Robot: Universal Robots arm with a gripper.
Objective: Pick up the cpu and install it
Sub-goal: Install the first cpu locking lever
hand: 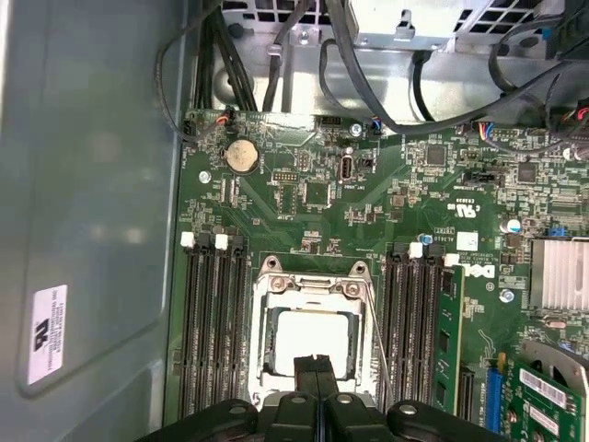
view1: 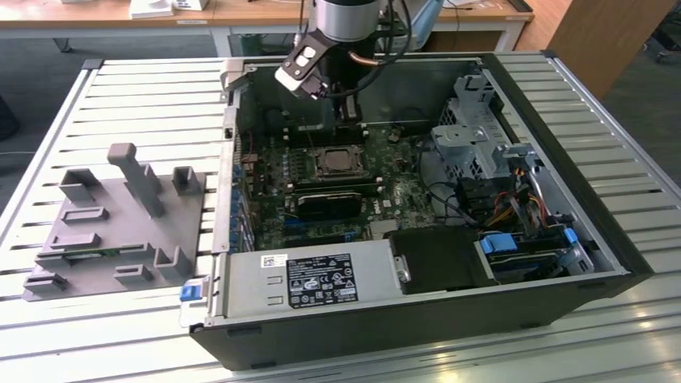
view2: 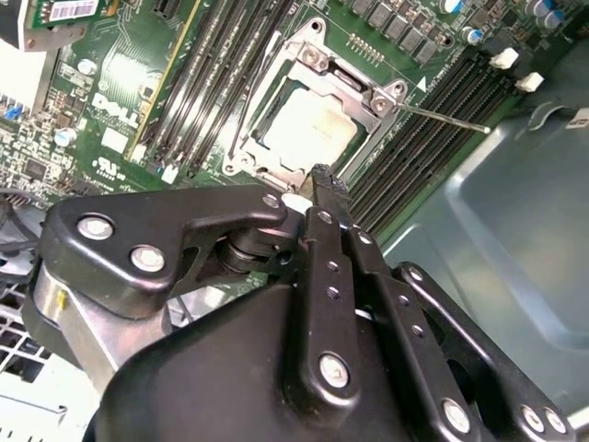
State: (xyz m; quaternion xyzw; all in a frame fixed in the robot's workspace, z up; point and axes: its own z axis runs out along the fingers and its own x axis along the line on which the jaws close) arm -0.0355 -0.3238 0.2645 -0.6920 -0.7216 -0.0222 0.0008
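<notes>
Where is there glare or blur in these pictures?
Exterior view: bright glare on the slatted table at the near edge. Second wrist view: the cpu looks washed out, and the gripper is soft. First wrist view: the cpu again reflects pale.

One camera stands off me, high and in front of the slatted table [view1: 64, 104], looking down at an angle on the open computer case [view1: 426, 303] and the grey tray [view1: 107, 231] at the exterior view's left; it is far enough to take in the whole case and my arm coming down into it. Two cameras ride at my wrist, close above the motherboard [hand: 313, 193]. The first wrist view faces nearly straight down past my gripper [hand: 317, 368]. The second wrist view looks obliquely along my gripper [view2: 317, 180]. Both wrist views share the cpu [hand: 308, 336] [view2: 308, 124] in its socket [hand: 308, 285] [view2: 313, 69], which the exterior view also shows, small, at the case's middle.
</notes>
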